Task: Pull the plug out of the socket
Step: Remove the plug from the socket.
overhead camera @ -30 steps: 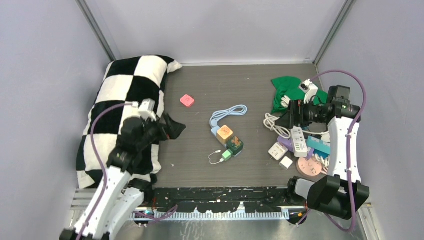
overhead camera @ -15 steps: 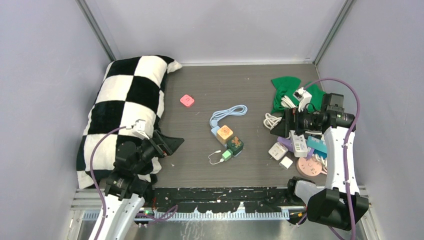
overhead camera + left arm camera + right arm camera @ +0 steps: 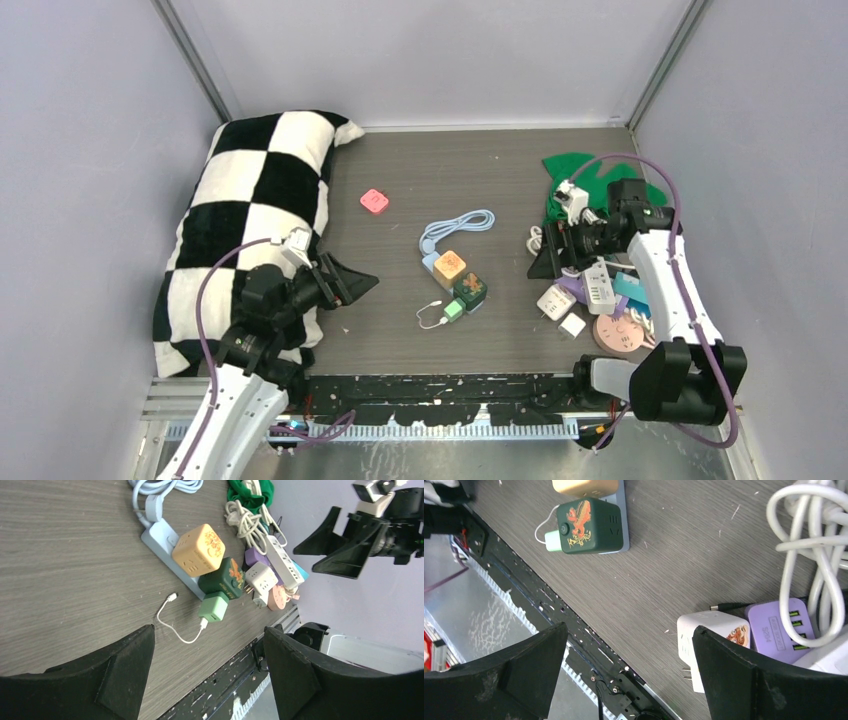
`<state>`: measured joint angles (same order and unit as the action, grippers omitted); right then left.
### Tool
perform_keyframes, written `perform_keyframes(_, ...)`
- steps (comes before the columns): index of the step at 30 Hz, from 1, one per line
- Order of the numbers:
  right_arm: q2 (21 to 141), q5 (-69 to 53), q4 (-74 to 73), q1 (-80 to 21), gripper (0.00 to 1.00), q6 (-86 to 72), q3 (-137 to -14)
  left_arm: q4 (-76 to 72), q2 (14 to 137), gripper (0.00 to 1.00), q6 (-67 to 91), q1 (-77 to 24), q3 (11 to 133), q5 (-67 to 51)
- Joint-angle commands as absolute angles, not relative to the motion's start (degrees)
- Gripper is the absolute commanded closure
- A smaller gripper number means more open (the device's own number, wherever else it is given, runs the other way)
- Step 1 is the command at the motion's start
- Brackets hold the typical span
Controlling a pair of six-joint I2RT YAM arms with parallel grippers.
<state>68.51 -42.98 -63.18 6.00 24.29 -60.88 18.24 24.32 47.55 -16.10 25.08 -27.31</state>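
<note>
A light blue power strip (image 3: 432,262) lies mid-table with its cord coiled behind it. An orange cube plug (image 3: 450,266) and a dark green cube plug (image 3: 469,289) sit in it. A light green charger (image 3: 453,310) with a short white cable (image 3: 432,318) sits at the strip's near end. My left gripper (image 3: 355,283) is open and empty, left of the strip. The left wrist view shows the strip (image 3: 159,534), both cubes and the charger (image 3: 213,607) ahead of the gripper (image 3: 209,630). My right gripper (image 3: 548,258) is open and empty, right of the strip; its wrist view (image 3: 630,627) shows the green cube (image 3: 586,526).
A checkered pillow (image 3: 255,215) lies at the left by my left arm. A small pink object (image 3: 374,201) lies behind the strip. A green cloth (image 3: 590,175) and a pile of adapters and cables (image 3: 590,295) lie under my right arm. A white adapter (image 3: 709,635) sits by my right finger.
</note>
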Motion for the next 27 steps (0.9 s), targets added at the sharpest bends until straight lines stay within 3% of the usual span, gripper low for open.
perform_keyframes(1, 70.7, -39.4, -62.6, 1.4, 0.0, 25.3, -63.7, 7.3, 25.2, 0.19, 47.6, -17.8, 23.6, -28.3)
perform_keyframes(7, 74.1, -35.9, -60.1, -4.8, 0.0, 22.7, -65.4, 1.9, 26.0, 0.16, 44.1, -27.0, 20.9, -19.3)
perform_keyframes(14, 81.3, -29.0, -57.6, -12.8, 0.0, 18.0, -71.8, -10.1, 34.7, 0.13, 31.4, -47.6, 19.0, -1.9)
perform_keyframes(20, 88.0, -23.0, -56.0, -22.8, 0.0, 13.5, -78.1, -33.4, 52.5, 0.09, 14.0, -64.0, 15.4, 13.6)
perform_keyframes(27, 87.2, -18.0, -46.7, -29.8, 0.0, 4.9, -72.1, -60.5, 74.7, 0.05, 8.3, -68.1, 11.6, 15.8)
